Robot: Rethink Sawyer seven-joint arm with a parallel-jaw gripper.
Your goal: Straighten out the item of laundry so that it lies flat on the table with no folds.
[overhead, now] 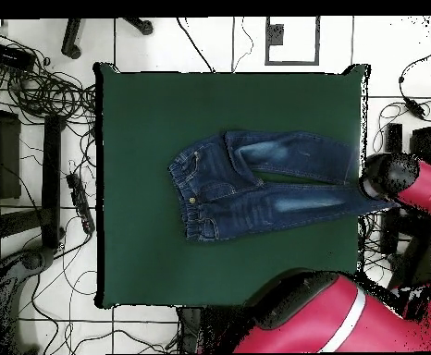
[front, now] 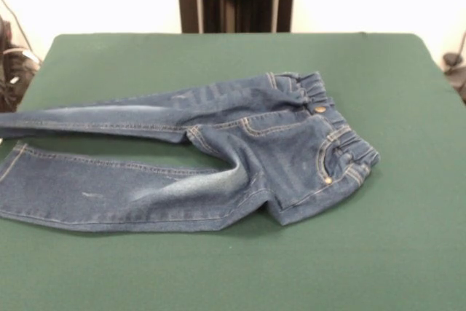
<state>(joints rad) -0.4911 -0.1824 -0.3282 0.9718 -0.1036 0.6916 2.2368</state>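
Looking across the table first, then down from above.

Front view, jeans: lying spread on the table, roughly at its middle, with the gathered waistband pointing to the picture's right and both legs running out to the left edge.
Front view, legs: the upper leg is stretching away thin and twisted, showing a pale faded streak; the lower leg is lying broader and flatter, with a faded patch near the crotch.
Front view, folds: cloth is bunching at the crotch and hip, and the seat is sitting raised and creased rather than flat.
Front view, button: a brass stud is showing at the waistband, and a second small rivet is sitting lower by the pocket.
Front view, pincer: it is not showing here; only a dark upright post is standing behind the table's far edge.

Overhead view, jeans: resting a little right of the table's centre, waistband to the picture's left, legs reaching to the right edge of the green cloth.
Overhead view, arm: a red and black link is hanging over the table's right edge, just at the leg ends.
Overhead view, pincer: I cannot find it here either, so I cannot tell whether its fingers are apart or together.
Overhead view, floor: cables are trailing over pale tiles around the table.
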